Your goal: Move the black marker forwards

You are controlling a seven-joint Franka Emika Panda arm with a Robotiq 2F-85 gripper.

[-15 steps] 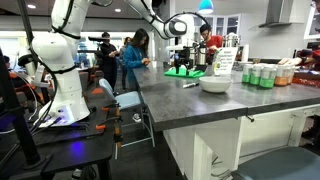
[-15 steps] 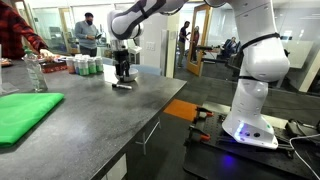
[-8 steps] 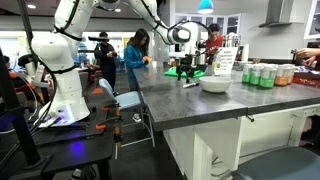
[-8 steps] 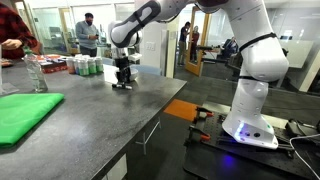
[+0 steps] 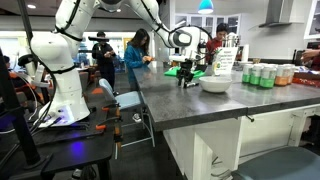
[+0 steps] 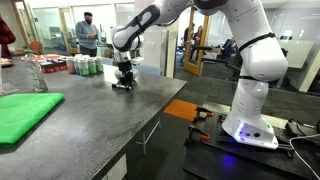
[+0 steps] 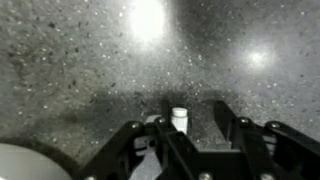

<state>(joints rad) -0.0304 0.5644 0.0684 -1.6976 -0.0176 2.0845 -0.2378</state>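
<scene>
My gripper [image 5: 186, 82] is down at the grey counter, just left of the white bowl [image 5: 214, 84]. In an exterior view the gripper [image 6: 123, 84] has its fingertips on the countertop. The black marker shows in the wrist view, as a small pale round end [image 7: 180, 118] between the two dark fingers [image 7: 225, 118]. That end sits close to the left finger, with a gap to the right one. The jaws stand partly apart around the marker. In both exterior views it shows on the counter under the gripper.
A green mat [image 5: 182, 71] lies behind the gripper and appears again as the mat [image 6: 25, 112]. Cans [image 5: 262, 75] stand at the counter's far side. The bowl's rim [image 7: 30, 160] shows at lower left. The counter edge [image 6: 150, 120] drops off nearby. People stand in the background.
The gripper has come down to the counter over the marker, and its jaws have narrowed around it.
</scene>
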